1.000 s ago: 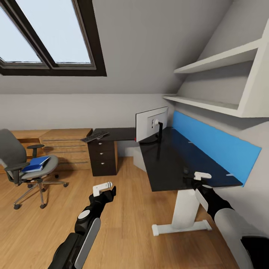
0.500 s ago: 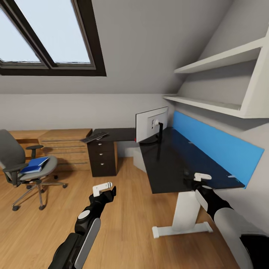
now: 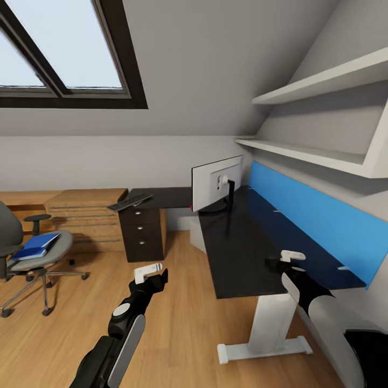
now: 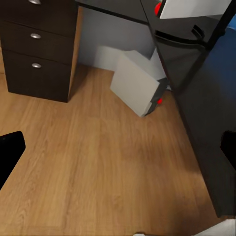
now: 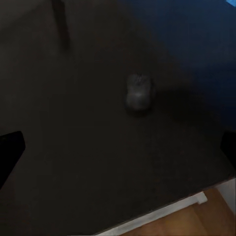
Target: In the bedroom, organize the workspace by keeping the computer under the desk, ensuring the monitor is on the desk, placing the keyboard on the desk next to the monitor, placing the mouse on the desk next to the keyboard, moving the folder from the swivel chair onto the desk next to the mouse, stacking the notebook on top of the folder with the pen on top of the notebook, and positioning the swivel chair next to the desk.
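Leftward now sits the grey swivel chair [image 3: 27, 253] — camera moved forward; small grey mouse [image 5: 139, 92] on black desk [image 3: 242, 242] — right gripper [image 3: 284, 261] spread.

Attic bedroom office: skylight [image 3: 64, 48], desk [image 3: 242, 237], swivel chair [image 3: 32, 253].

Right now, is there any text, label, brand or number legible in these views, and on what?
None can be read.
Monitor: its back shows no legible marking.
Keyboard: keys too small to read.
Blue folder on the swivel chair: plain cover.
Mouse: dark and blurred, no marking readable.
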Controlling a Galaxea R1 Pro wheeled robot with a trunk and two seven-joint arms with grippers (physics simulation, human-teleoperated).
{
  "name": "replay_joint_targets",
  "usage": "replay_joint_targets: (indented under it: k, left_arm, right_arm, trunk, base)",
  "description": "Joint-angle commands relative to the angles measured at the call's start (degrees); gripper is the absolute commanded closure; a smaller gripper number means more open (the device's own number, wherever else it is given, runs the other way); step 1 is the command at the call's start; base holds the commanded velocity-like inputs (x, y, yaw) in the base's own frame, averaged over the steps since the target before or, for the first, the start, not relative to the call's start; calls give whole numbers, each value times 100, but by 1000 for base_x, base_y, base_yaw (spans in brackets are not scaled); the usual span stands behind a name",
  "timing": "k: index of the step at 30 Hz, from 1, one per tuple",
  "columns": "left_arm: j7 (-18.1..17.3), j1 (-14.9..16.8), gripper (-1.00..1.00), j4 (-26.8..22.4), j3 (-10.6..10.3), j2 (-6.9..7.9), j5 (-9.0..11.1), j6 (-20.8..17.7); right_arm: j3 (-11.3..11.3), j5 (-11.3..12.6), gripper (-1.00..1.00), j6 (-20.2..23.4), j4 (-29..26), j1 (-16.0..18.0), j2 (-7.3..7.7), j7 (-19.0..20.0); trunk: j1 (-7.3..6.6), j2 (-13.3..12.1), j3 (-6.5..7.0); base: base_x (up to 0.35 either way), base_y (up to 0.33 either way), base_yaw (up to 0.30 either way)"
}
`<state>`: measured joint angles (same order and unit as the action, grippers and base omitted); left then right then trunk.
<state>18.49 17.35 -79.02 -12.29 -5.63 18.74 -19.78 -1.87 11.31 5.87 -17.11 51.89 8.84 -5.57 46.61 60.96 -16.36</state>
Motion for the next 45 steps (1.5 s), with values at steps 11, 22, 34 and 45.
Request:
replay_joint_targets:
  k: [11, 22, 34, 45]
  left_arm:
    - [50, 5, -100, 23, -7, 1, 59, -17]
    - [50, 5, -100, 36, -9, 1, 59, -17]
    - [50, 5, -100, 31, -19, 1, 58, -15]
    - [56, 5, -100, -269, -90, -7, 100, -16]
  right_arm:
    - [-24, 46, -100, 43, 107, 65, 14, -30]
    - [-22, 46, -100, 45, 118, 67, 21, -32]
    - [-17, 46, -100, 62, 116, 67, 15, -32]
    - [-15, 88, -100, 505, 37, 107, 23, -27]
  trunk:
    - [3, 4, -8]
    - [3, 4, -8]
    - [3, 4, -8]
    - [91, 165, -80]
  base:
    - [258, -237, 0]
    - [158, -152, 0]
    - [218, -5, 0]
    - [18, 0, 0]
